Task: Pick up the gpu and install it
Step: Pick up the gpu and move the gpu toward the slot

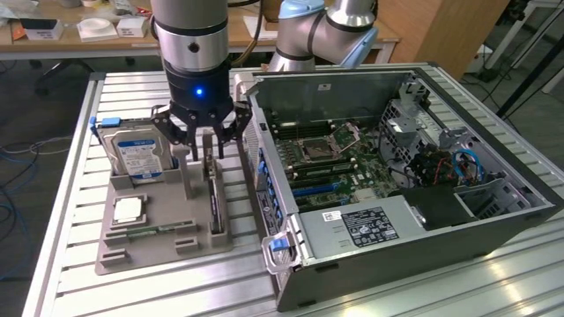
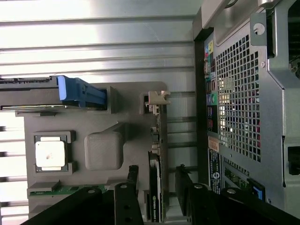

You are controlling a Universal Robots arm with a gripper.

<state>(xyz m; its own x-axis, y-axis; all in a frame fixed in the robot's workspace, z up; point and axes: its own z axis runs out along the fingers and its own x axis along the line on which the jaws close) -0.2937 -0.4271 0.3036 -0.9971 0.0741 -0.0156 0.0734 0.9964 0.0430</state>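
Looks like the pick-up step, with installing not yet begun. Shows the pincer (image 1: 205,150) part open and holding nothing, set over the gpu (image 2: 154,201) with a finger to each flat side and a sliver of gap on both (no contact to be made out in the wrist view). Finds the gpu standing on its long edge in a slot of the grey holder (image 1: 150,254), along the holder's edge toward the exterior view's right. Puts it just beside the open computer case (image 1: 352,224) and apart from the hard drive (image 1: 132,155) on the exterior view's left. Has the silvery bracket at the card's far end. Cannot tell just where along the card the pincer sits. Calls, as a judgement, for a square closing on the two flat faces, clear of the holder's walls, and a straight pull out of the slot to avoid binding. Rests all of it on the slatted tabletop (image 1: 79,277).
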